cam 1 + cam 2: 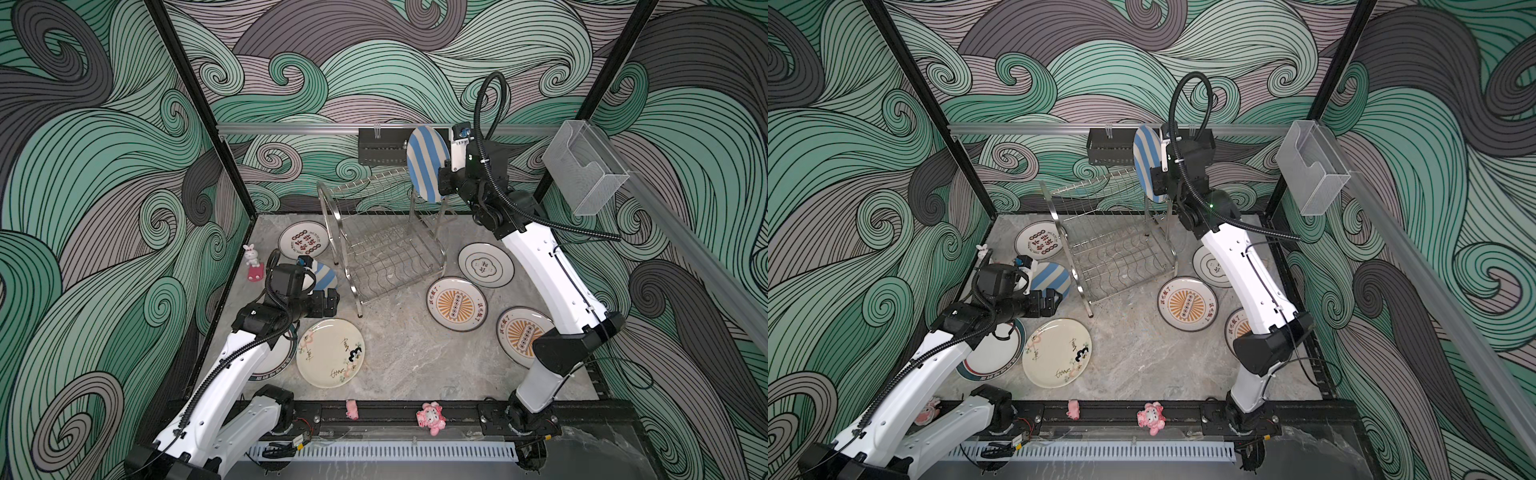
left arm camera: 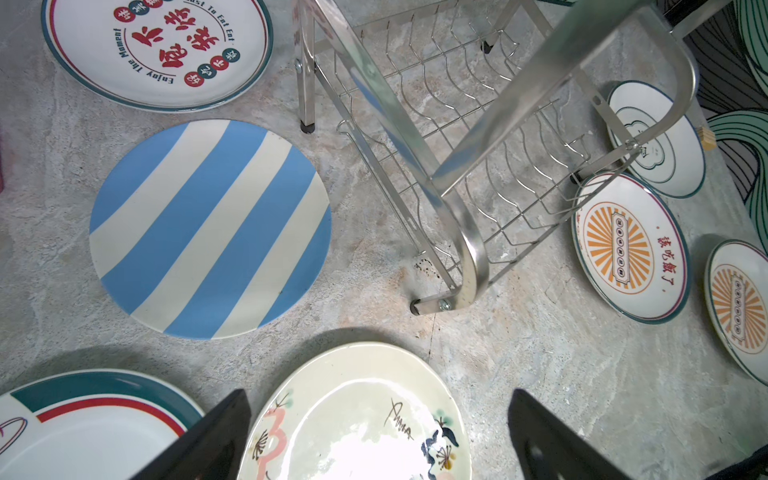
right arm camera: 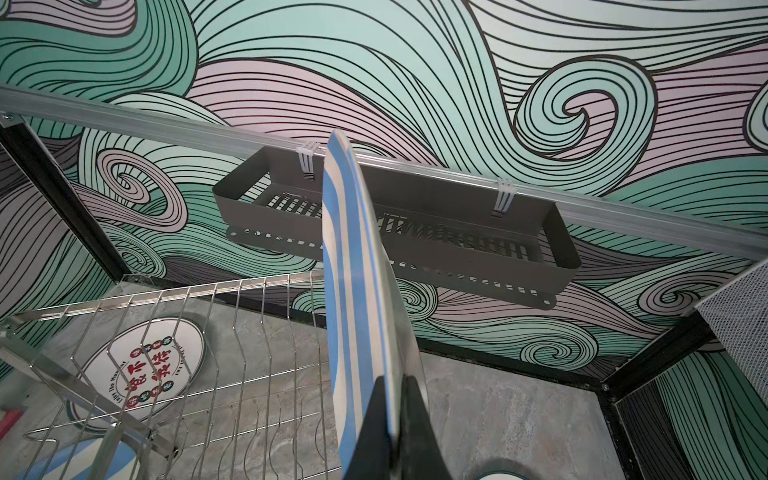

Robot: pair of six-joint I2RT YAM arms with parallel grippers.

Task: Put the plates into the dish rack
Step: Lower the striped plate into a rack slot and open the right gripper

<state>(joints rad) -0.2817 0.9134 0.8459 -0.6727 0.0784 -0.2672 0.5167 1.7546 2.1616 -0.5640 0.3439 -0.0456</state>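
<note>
We judge the loading to be at its very start. The dish rack (image 1: pixel 338 241) stands toward the far side of the table (image 1: pixel 407 357) and has no plate in either tier.

The first plate is on its way in. The right gripper (image 1: pixel 441 176) is pinched on the rim of a blue-white striped plate (image 1: pixel 428 164) and holds it upright on edge above the far right end of the rack's upper tier. In the right wrist view its lower edge seems to be just beside the upper wires, but we cannot tell whether it touches them.

Seven plates lie flat on the table, all left to load:
- **Left of the rack:** the characters plate (image 1: pixel 303 243), a second striped plate (image 2: pixel 208 228), the cream plate with drawings (image 1: pixel 330 353) nearer us, and the teal-rimmed plate (image 1: pixel 992 357), partly under the left arm.
- **Right of the rack:** the cloud-outline plate (image 1: pixel 486 264), the far sunburst plate (image 1: pixel 456 304) and the near sunburst plate (image 1: pixel 519 334), which is partly hidden by the right arm.

The left gripper (image 1: pixel 327 300) hovers with its fingers spread and empty, above the far edge of the cream plate and just beside the second striped plate. We judge it well placed to take one of these two.
</note>
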